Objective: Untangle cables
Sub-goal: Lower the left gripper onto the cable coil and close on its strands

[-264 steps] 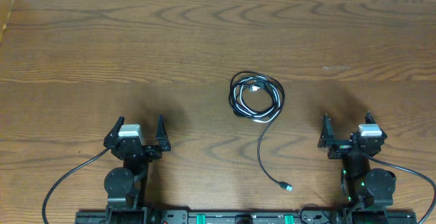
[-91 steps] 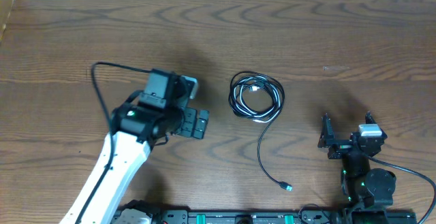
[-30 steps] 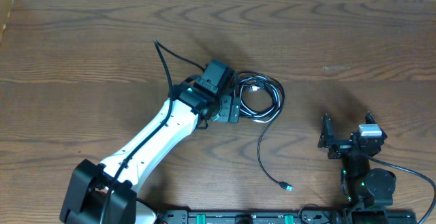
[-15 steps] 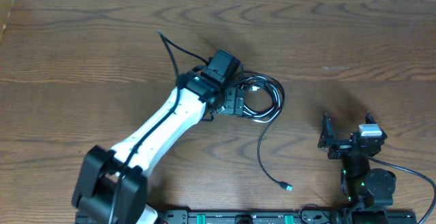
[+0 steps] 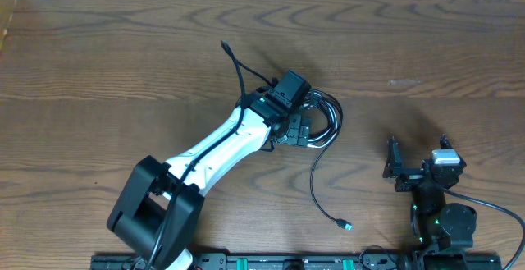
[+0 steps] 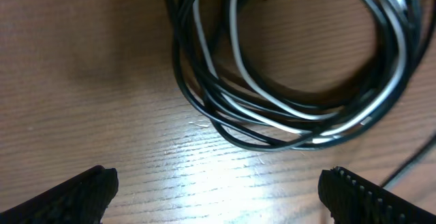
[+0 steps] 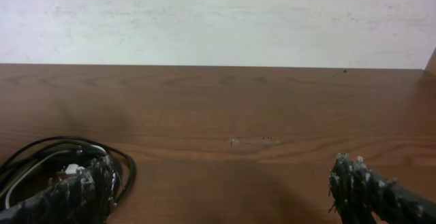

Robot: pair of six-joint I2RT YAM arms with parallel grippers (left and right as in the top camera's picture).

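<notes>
Now | left tool [image 6: 219, 178]: jaws wide apart, poised over the coil of thin black and white cables [image 6: 235, 115] on the brown wooden tabletop [image 5: 123, 57], probably so a strand can be pinched | right tool [image 5: 417, 148]: parked aside, spread open.

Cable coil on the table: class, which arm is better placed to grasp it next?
Left. The left gripper hangs open directly over the coiled cables; the right gripper, also open, sits well away.

Two tools [image 6: 218, 183] [image 7: 221, 180], one cable tangle [image 6: 320, 125]
</notes>
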